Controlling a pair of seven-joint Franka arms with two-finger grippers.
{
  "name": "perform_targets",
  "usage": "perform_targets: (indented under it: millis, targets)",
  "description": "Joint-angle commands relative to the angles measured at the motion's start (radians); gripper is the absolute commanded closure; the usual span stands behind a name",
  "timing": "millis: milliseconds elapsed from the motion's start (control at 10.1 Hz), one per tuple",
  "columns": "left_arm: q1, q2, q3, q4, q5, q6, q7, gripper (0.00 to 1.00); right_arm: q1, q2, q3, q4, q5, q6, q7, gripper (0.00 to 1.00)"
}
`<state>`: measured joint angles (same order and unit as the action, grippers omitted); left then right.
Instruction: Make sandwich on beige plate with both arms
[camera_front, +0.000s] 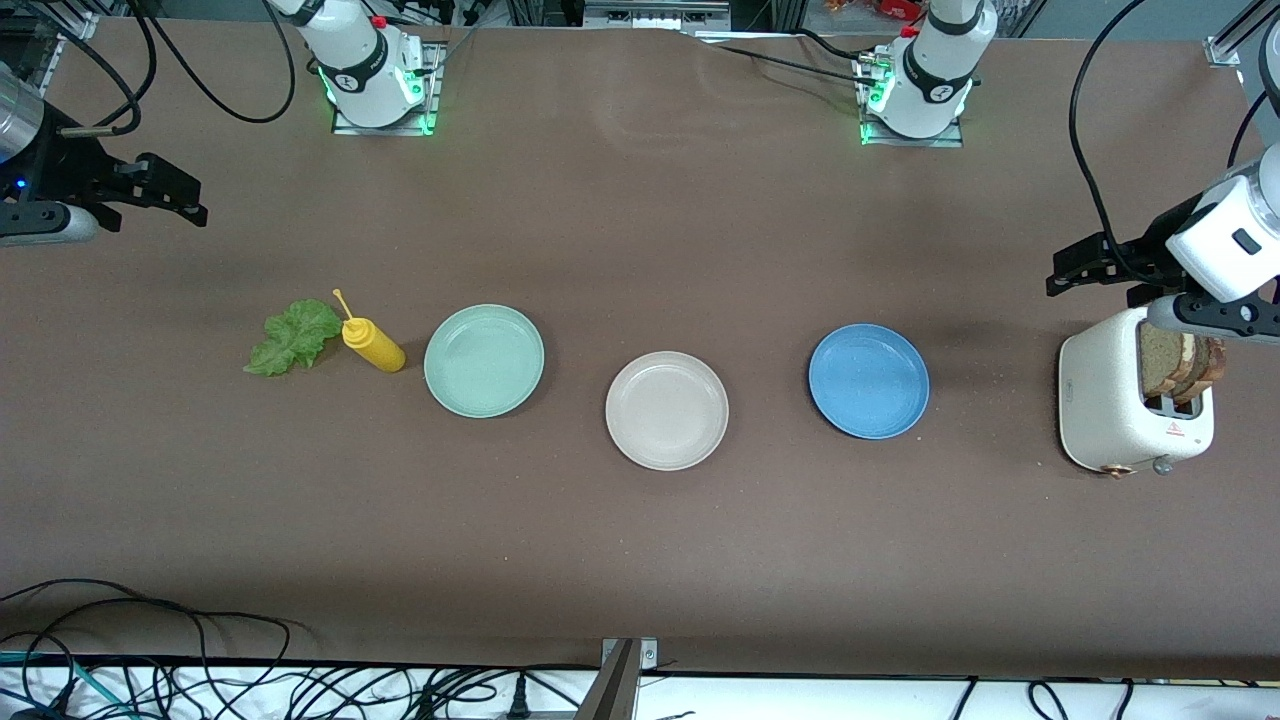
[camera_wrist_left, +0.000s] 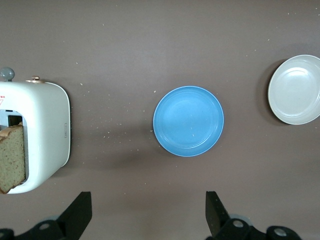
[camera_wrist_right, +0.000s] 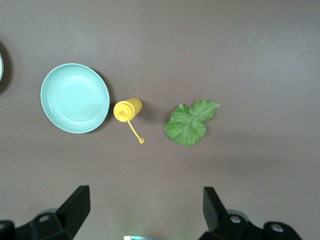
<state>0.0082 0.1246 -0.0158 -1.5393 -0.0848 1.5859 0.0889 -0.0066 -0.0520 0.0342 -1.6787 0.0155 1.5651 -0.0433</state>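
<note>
The round, shallow beige plate (camera_front: 667, 410) sits empty near the middle of the front view, on the brown table (camera_front: 640, 560), between a round mint green plate (camera_front: 484, 360) and a round blue plate (camera_front: 868, 381); it is the one of the three nearest the front camera. At the lower right of the front view stands a white toaster (camera_front: 1110, 405) with square slices of brown bread (camera_front: 1172, 362) upright in its slots, and at the centre left of that view a ruffled green lettuce leaf (camera_front: 293, 336) lies flat just beside a yellow squeeze bottle (camera_front: 372, 343) with a thin nozzle. The left arm's black two-finger gripper (camera_front: 1085, 268) hangs at the right edge of the front view, above the table by the toaster and well apart from the beige plate; its fingers (camera_wrist_left: 80, 212) stand wide apart with nothing between them, and in the left wrist view the blue plate (camera_wrist_left: 188, 121) lies ahead of them, the toaster (camera_wrist_left: 45, 135) and a bread slice (camera_wrist_left: 12, 159) at the left edge, the beige plate (camera_wrist_left: 296, 90) at the upper right. The right arm's black two-finger gripper (camera_front: 170, 195) hangs at the upper left of the front view, over bare table above the lettuce, also well apart from the beige plate; its fingers (camera_wrist_right: 77, 207) are spread wide and empty, and the right wrist view shows the lettuce leaf (camera_wrist_right: 190, 122), the yellow bottle (camera_wrist_right: 127, 110) and the mint green plate (camera_wrist_right: 75, 98) ahead of them.
</note>
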Motion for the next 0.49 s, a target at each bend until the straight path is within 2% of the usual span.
perform_targets:
  millis: [0, 395]
  targets:
    - [-0.005, 0.004, 0.005, 0.011, -0.004, 0.002, 0.005, 0.0, -0.001, 0.0, 0.003, 0.019, -0.014, -0.019, 0.011, 0.0]
    - [-0.002, 0.009, 0.005, 0.011, -0.004, 0.002, 0.006, 0.0, -0.001, -0.002, 0.003, 0.019, -0.016, -0.02, 0.011, 0.0]
